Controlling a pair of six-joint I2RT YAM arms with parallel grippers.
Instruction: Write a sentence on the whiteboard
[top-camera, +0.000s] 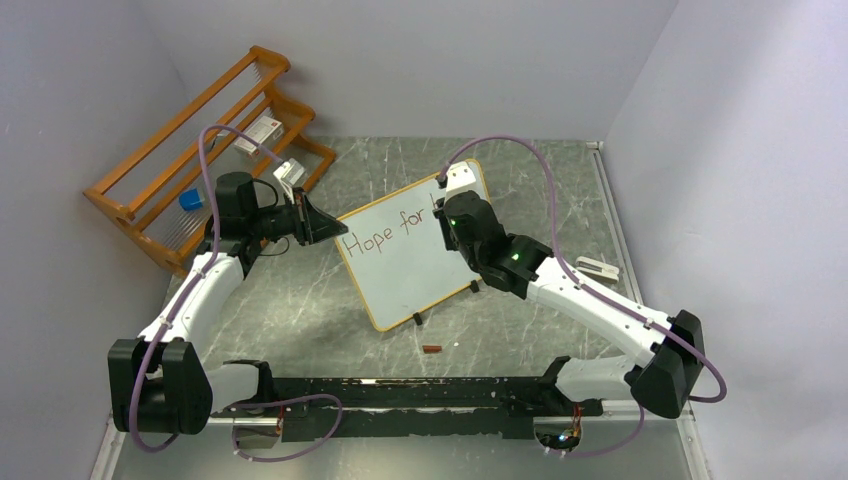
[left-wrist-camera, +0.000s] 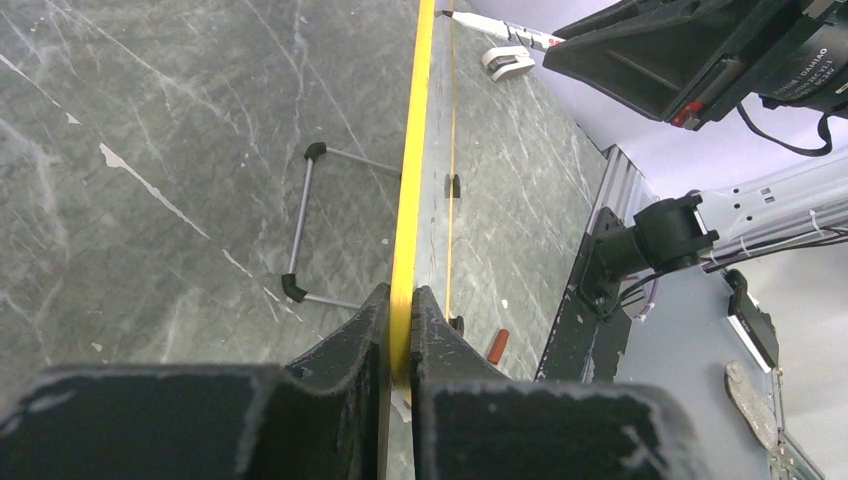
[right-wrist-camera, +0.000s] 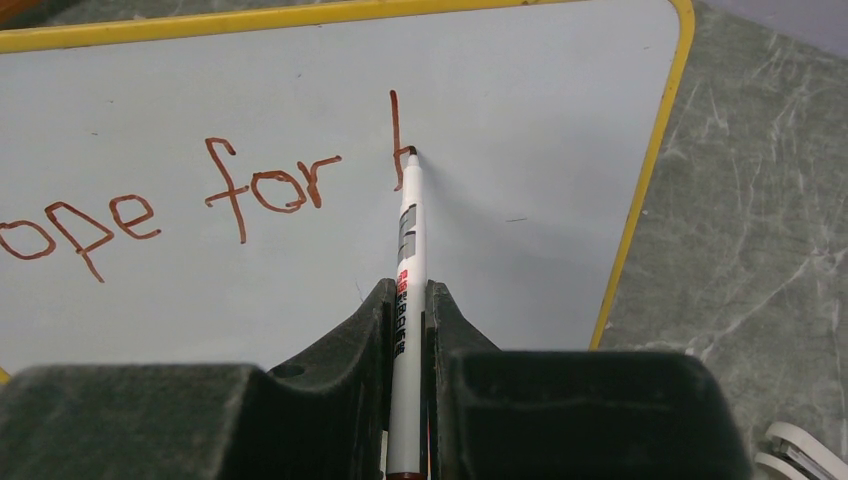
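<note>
The whiteboard (top-camera: 395, 262) stands tilted on the stone table, its yellow rim (left-wrist-camera: 408, 200) edge-on in the left wrist view. My left gripper (top-camera: 318, 222) is shut on the board's left edge, its fingers (left-wrist-camera: 345, 345) pinching the rim. My right gripper (top-camera: 445, 212) is shut on a white marker (right-wrist-camera: 408, 250), whose tip touches the whiteboard (right-wrist-camera: 520, 110). The sentence (right-wrist-camera: 180, 200) reads "ope for" in red-brown strokes here, and a tall upright stroke with the start of a bump stands at the marker tip. From above the sentence (top-camera: 385, 238) reads "Hope for".
A wooden rack (top-camera: 205, 150) with small boxes stands at the back left. A red marker cap (top-camera: 431, 349) lies on the table in front of the board. A white object (top-camera: 597, 267) lies at the right. The board's wire stand (left-wrist-camera: 305, 225) rests behind it.
</note>
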